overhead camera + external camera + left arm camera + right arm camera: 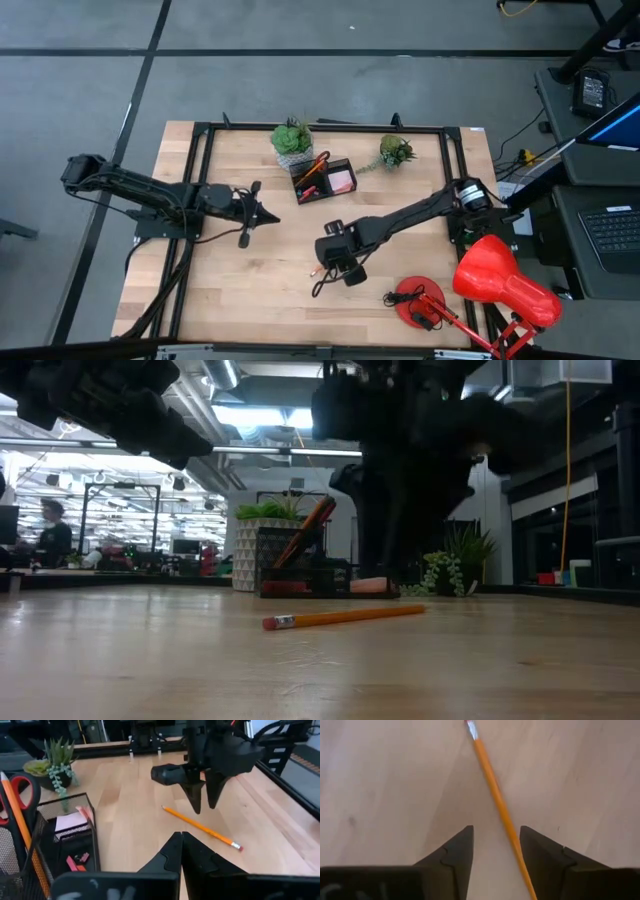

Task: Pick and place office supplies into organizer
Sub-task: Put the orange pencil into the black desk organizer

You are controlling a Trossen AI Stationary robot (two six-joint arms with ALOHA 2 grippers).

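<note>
An orange pencil (pixel 200 826) lies flat on the wooden table, its eraser end (pixel 469 725) toward the near edge. My right gripper (pixel 204 809) hangs over it, open and pointing down. In the right wrist view the pencil (pixel 495 795) runs between the two fingers, untouched. The black mesh organizer (pixel 323 180) stands at the table's far middle. It holds red-handled scissors (pixel 20 790), another orange pencil (pixel 15 815), a pink sticky-note pad (pixel 70 822) and small red erasers (pixel 75 862). My left gripper (pixel 265 213) waits shut left of centre, clear of everything.
Two green potted plants (pixel 292 140) (pixel 395 152) flank the organizer at the far edge. A red desk lamp (pixel 500 280) with its round base (pixel 418 300) stands at the near right corner. A black frame (pixel 200 180) borders the table.
</note>
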